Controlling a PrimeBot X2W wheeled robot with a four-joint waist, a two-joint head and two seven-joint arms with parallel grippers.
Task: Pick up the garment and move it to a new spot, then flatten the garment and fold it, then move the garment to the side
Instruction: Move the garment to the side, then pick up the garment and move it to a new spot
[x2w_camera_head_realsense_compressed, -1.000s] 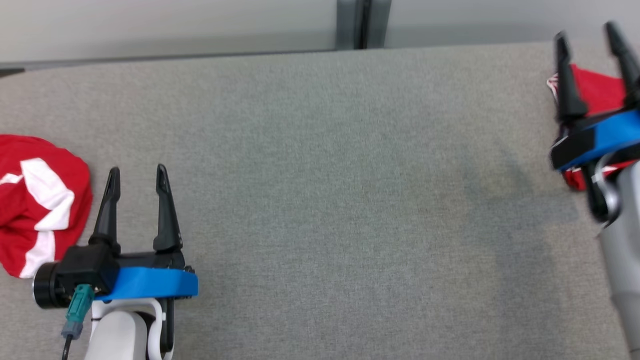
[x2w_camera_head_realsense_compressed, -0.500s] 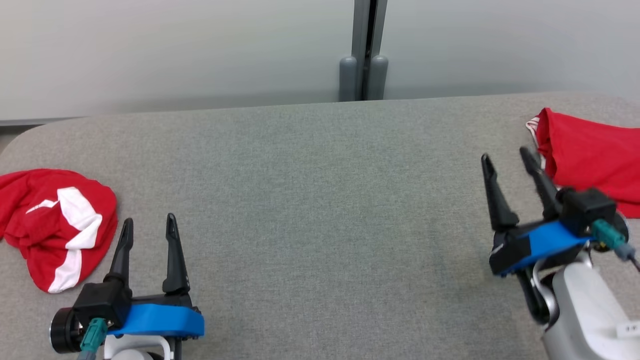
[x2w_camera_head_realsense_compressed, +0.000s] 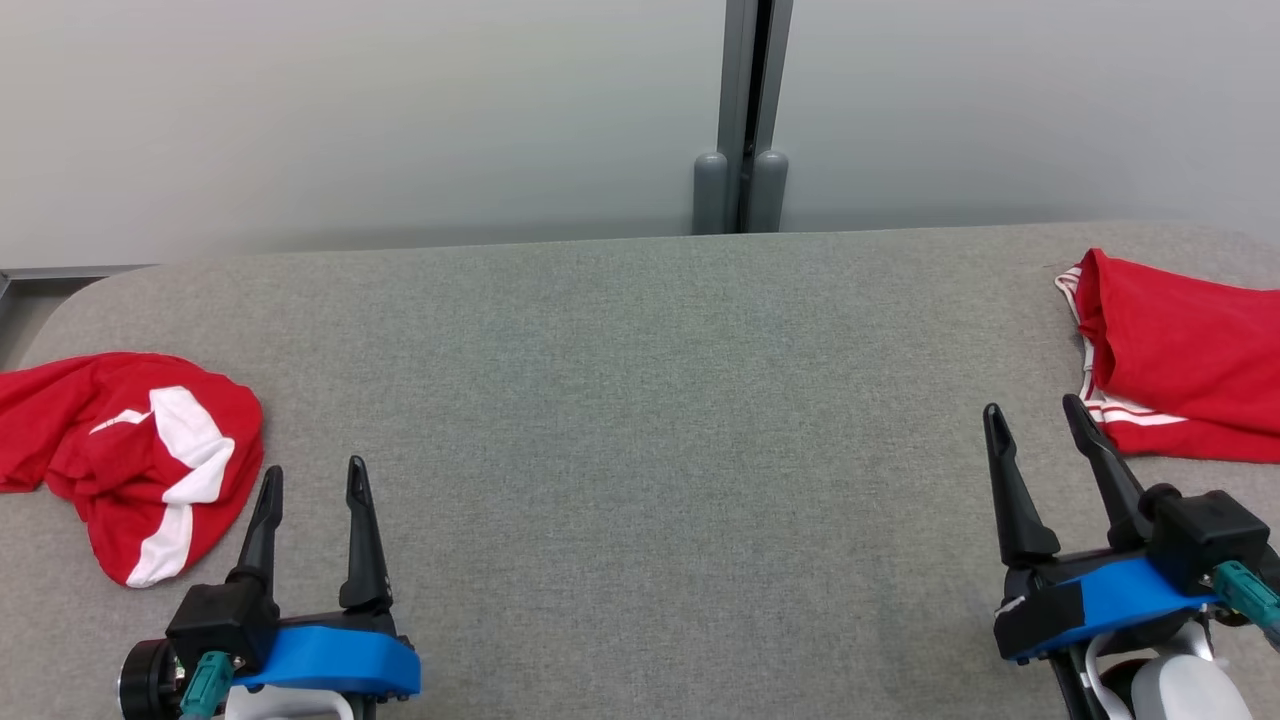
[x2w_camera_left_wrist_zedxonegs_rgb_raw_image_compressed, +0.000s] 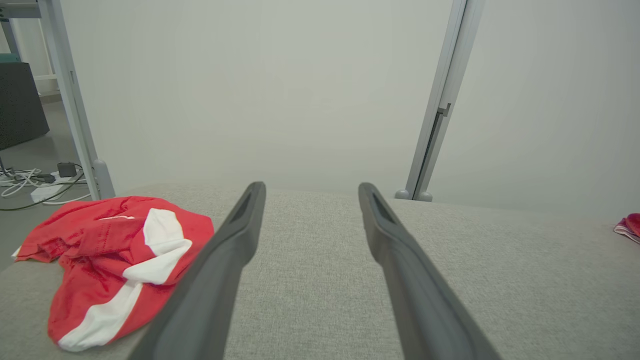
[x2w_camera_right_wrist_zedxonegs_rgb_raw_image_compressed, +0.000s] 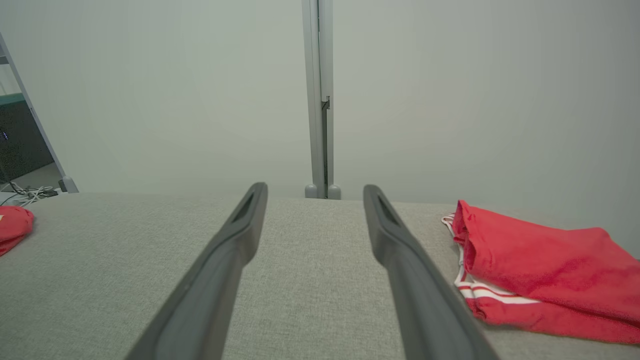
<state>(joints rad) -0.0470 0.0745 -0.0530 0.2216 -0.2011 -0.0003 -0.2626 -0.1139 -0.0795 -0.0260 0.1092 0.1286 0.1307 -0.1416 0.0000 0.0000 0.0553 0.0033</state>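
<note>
On the grey fabric-covered counter (x2w_camera_head_realsense_compressed: 640, 400), the crumpled red-and-white garment (x2w_camera_head_realsense_compressed: 130, 450) lies just left of the left tool (x2w_camera_head_realsense_compressed: 313, 468). The folded red white-striped garment (x2w_camera_head_realsense_compressed: 1180, 350) lies just beyond the right tool (x2w_camera_head_realsense_compressed: 1031, 405). Both tools gape wide, empty.

Red-and-white crumpled garment (x2w_camera_head_realsense_compressed: 130, 455), red white-striped folded garment (x2w_camera_head_realsense_compressed: 1180, 350), grey table (x2w_camera_head_realsense_compressed: 640, 450).

A crumpled red-and-white garment (x2w_camera_left_wrist_zedxonegs_rgb_raw_image_compressed: 115, 265) lies left of the parted jaws.

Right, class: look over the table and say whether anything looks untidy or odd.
On the table, the red-and-white garment at the left lies crumpled in a heap; the red garment at the right looks neatly folded.
</note>
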